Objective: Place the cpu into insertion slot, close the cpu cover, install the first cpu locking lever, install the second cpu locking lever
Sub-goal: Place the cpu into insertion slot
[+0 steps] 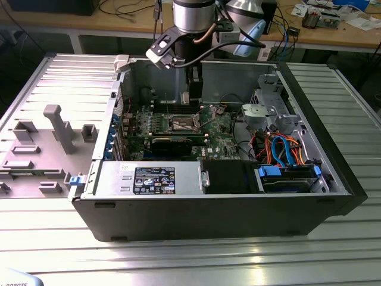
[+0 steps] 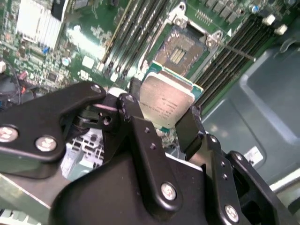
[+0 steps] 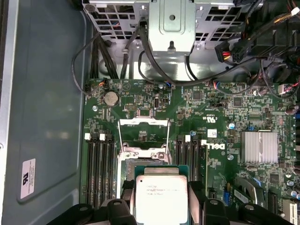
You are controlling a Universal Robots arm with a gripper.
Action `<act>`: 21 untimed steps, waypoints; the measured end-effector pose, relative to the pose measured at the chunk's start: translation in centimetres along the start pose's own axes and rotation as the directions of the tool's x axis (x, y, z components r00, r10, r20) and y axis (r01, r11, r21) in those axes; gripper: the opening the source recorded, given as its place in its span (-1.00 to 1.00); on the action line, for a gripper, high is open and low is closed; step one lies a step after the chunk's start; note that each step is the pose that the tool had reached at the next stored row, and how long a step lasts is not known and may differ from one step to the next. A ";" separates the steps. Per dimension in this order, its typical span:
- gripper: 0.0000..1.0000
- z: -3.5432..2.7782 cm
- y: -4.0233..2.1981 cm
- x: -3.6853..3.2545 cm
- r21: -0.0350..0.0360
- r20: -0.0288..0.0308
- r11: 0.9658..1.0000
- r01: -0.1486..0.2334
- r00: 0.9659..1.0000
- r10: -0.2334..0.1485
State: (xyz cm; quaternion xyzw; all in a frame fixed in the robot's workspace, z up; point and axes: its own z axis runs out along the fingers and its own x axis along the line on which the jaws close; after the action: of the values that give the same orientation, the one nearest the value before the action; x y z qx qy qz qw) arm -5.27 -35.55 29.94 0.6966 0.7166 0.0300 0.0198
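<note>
My gripper (image 2: 161,115) is shut on the cpu (image 2: 166,99), a flat square chip with a silvery-grey top, one black finger (image 2: 132,112) on each of two opposite edges. In the first wrist view the cpu (image 3: 161,194) hangs above the green board, partly covering the socket area. The insertion slot (image 2: 180,49) lies bare with its pale centre showing, a short way beyond the chip. The cpu cover (image 3: 143,123), a thin silvery frame, stands flipped up at the slot's far side. In the exterior view the gripper (image 1: 191,98) hangs inside the open case, above the slot (image 1: 181,123).
Rows of memory slots (image 3: 99,164) flank the socket on both sides. A finned heatsink (image 3: 258,146) and a long black card (image 1: 172,143) sit on the board. A drive cage (image 1: 271,110) with orange and blue cables (image 1: 286,152) stands at the exterior view's right. Case walls (image 1: 208,208) ring the board.
</note>
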 end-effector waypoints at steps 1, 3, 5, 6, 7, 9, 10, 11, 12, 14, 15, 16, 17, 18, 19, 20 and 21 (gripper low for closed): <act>0.08 0.34 -0.22 0.10 0.000 0.000 1.000 0.000 1.000 0.000; 0.08 0.93 -0.36 0.49 0.000 0.000 1.000 0.000 1.000 0.000; 0.08 1.30 -0.40 0.76 0.000 0.000 1.000 -0.003 1.000 0.003; 0.08 1.50 -0.43 0.86 0.000 0.000 1.000 -0.004 1.000 0.004; 0.08 1.63 -0.45 0.91 0.000 0.000 1.000 -0.004 1.000 0.004; 0.08 1.91 -0.46 0.99 -0.002 0.000 1.000 -0.004 1.000 0.004; 0.08 2.09 -0.47 1.00 -0.004 0.000 1.000 -0.004 1.000 0.004; 0.08 2.09 -0.48 1.00 -0.004 0.000 1.000 -0.004 1.000 0.004; 0.08 2.09 -0.49 1.00 -0.004 0.000 1.000 -0.004 1.000 0.004; 0.08 2.09 -0.51 1.00 -0.004 0.000 1.000 -0.004 1.000 0.004; 0.08 2.15 -0.51 1.00 -0.004 0.000 1.000 -0.004 1.000 0.004; 0.08 2.16 -0.51 1.00 -0.004 0.000 1.000 -0.004 1.000 0.004; 0.08 2.16 -0.51 1.00 -0.004 0.000 1.000 -0.004 1.000 0.004; 0.08 2.16 -0.51 1.00 -0.004 0.000 1.000 -0.004 1.000 0.004; 0.08 2.17 -0.51 1.00 -0.004 0.000 1.000 -0.004 1.000 0.004; 0.08 2.17 -0.51 1.00 -0.004 0.000 1.000 -0.004 1.000 0.004; 0.08 2.17 -0.51 0.99 -0.004 0.001 1.000 -0.004 1.000 0.004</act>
State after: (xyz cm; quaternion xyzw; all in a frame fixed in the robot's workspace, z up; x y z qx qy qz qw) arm -5.65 -34.54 27.75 0.6979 0.7152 0.0312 0.0213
